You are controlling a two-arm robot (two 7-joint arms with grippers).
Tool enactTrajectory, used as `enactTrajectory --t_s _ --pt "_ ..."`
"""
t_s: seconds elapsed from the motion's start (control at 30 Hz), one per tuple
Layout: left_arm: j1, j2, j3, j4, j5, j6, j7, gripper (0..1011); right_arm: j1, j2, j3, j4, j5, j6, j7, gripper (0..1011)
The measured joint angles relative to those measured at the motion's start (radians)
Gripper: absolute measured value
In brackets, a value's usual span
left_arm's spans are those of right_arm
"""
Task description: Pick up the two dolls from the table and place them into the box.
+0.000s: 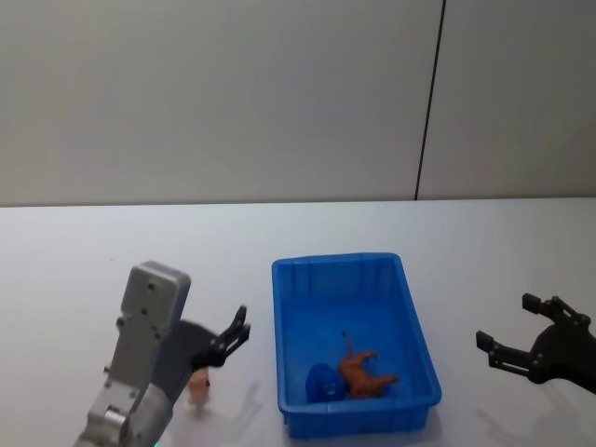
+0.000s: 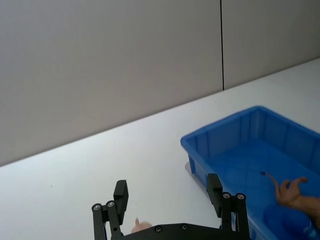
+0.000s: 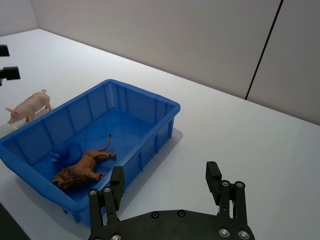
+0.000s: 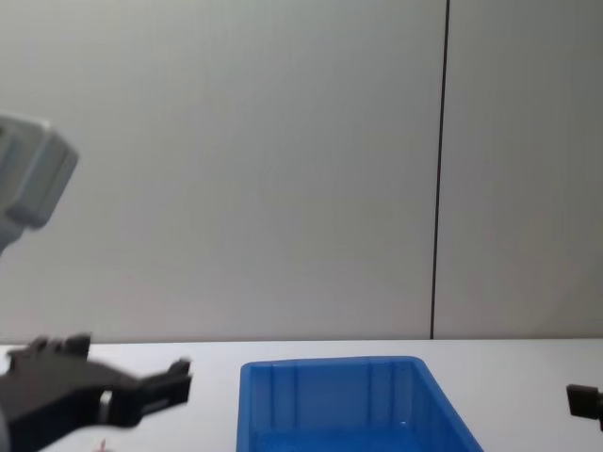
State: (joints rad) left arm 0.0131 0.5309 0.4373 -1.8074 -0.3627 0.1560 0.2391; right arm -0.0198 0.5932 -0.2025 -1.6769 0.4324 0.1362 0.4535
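- Lion doll (image 3: 82, 167), reddish-brown, lies on its side on the floor of the blue box (image 1: 293, 284); half the task looks done.
- Pig doll (image 3: 27, 106), peach-pink, stands on the white table (image 1: 84, 251) just outside the box's left wall, not yet picked up.
- Left gripper (image 1: 223, 343) hovers directly over the pig, fingers spread, holding nothing; probably lined up for a descent.
- Right gripper (image 1: 526, 337) is to the right of the box, released and empty, likely parked clear.
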Motion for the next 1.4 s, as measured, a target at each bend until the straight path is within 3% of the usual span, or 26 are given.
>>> enactTrajectory --t_s 0.33,0.6,1.2,1.4 --pt "0.051 0.03 -0.008 -0.001 -0.038 0.02 0.019 1001 -0.002 0.002 0.001 0.0 0.002 -0.001 0.0 1001" --pt "0.057 0.032 -0.016 0.034 -0.051 0.03 -0.004 1001 -0.003 0.003 0.002 0.0 0.003 -0.001 0.0 1001" --pt "-0.001 -0.018 -0.027 0.184 -0.054 0.047 -0.122 996 -0.004 0.004 0.002 0.0 0.003 -0.001 0.0 1001" --pt "-0.024 -0.035 -0.03 0.233 -0.047 0.052 -0.157 864 -0.004 0.004 0.002 0.0 0.003 -0.001 0.0 1001"
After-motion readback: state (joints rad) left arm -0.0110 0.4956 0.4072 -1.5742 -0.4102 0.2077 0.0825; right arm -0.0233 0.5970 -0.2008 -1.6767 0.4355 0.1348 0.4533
